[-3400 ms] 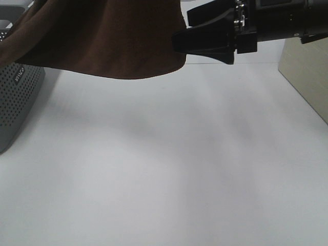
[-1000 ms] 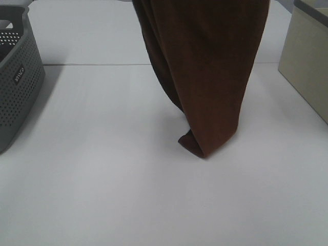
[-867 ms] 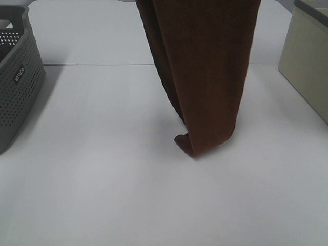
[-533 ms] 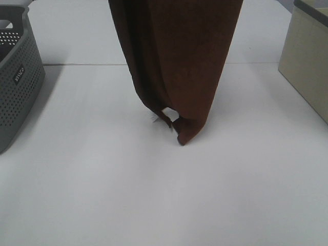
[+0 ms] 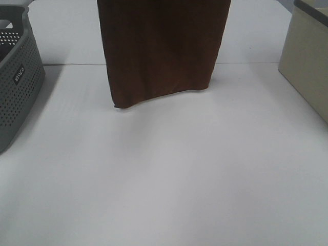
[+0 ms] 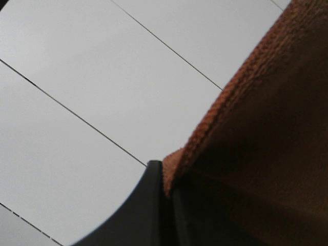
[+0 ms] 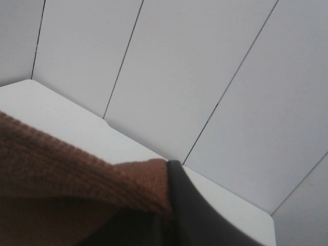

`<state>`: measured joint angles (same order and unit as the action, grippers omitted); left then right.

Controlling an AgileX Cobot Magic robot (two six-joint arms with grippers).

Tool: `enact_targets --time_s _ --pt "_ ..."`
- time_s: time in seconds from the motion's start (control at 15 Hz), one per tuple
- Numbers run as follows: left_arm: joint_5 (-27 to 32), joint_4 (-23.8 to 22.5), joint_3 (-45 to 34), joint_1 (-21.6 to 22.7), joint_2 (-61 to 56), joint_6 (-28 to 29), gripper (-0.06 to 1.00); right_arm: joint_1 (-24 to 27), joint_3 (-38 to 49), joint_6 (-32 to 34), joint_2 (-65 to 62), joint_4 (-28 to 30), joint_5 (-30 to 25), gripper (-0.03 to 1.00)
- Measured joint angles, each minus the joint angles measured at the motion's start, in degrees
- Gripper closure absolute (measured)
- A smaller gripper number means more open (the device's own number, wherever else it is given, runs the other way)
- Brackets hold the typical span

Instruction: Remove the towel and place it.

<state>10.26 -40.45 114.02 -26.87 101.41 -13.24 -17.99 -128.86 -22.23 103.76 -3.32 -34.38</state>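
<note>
The dark brown towel [image 5: 161, 48] hangs spread flat from above the top edge of the exterior high view, with its lower edge just above the white table. Both grippers are out of that view. In the left wrist view my left gripper [image 6: 166, 205] is shut on one top corner of the towel [image 6: 266, 154]. In the right wrist view my right gripper [image 7: 166, 210] is shut on the other top corner of the towel [image 7: 61, 179]. The small white label does not show.
A grey perforated basket [image 5: 15, 77] stands at the left edge of the white table [image 5: 169, 179]. A beige box [image 5: 307, 61] stands at the right edge. White wall panels fill both wrist views.
The towel hung bunched and folded to one side, its tip near the table; now it is lifted, pulled out flat and shifted left. Earlier still it was held up high in front of the basket.
</note>
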Motion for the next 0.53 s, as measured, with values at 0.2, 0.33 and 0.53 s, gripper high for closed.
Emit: enact_targets --time_s 0.2,0.33,0.53 --pt "-7.45 0.46 0.00 3.21 2.46 1.78 0.94 0.00 0.00 0.00 2.52 -0.23 6.19 0.96" --pt "-14.04 1.03 0.29 5.79 4.81 2.29 0.94 0.00 -0.06 0.00 4.58 -1.66 12.49 0.96" --pt "-20.63 3.09 3.95 9.28 10.77 2.29 0.94 0.00 -3.44 -0.23 9.28 -4.53 18.05 0.96"
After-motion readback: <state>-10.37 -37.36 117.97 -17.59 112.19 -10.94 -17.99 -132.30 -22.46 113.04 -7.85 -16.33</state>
